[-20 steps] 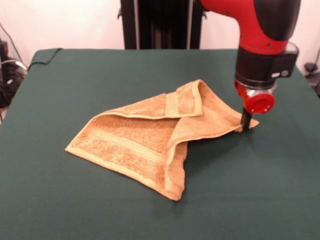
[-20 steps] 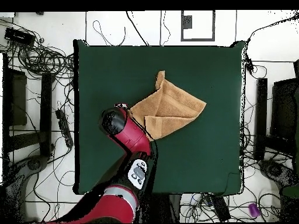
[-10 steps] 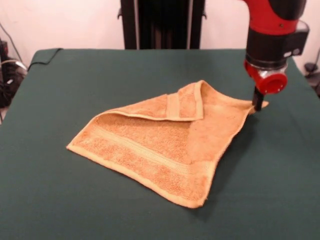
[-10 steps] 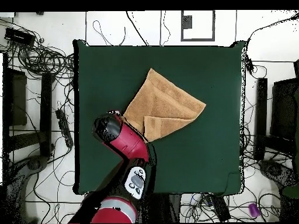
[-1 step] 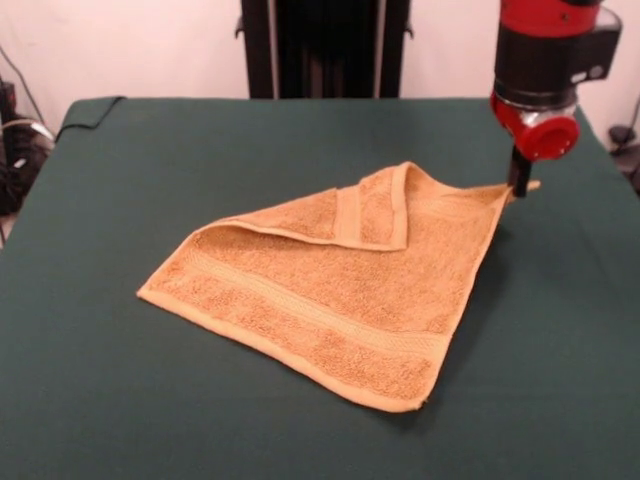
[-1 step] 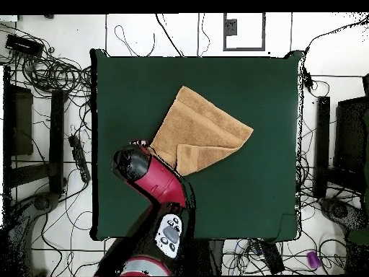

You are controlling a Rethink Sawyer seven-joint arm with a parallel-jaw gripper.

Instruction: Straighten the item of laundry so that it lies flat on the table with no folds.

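Observation:
The item of laundry (image 5: 340, 290) is an orange-tan towel with paler bands, spread across the middle of the green table (image 5: 150, 150). One flap (image 5: 372, 208) at its far side is still folded over onto it. My gripper (image 5: 519, 185) is shut on the towel's right corner, holding it slightly off the cloth so that edge is stretched taut. In the overhead view the towel (image 6: 205, 126) lies near the table's (image 6: 252, 202) centre, with the folded flap (image 6: 205, 155) on the side toward the base. The red arm (image 6: 155, 180) hides the gripper there.
A black pedestal column (image 5: 320, 50) rises behind the table's far edge. Tangled cables (image 6: 50, 72) and dark equipment (image 6: 18, 122) lie on the floor around the table. Green cloth extends widely on all sides of the towel.
The gripper has drawn the held corner outward and upward to the right in the front view. The flap doubled under near the front has opened out, so the towel now spreads wider.

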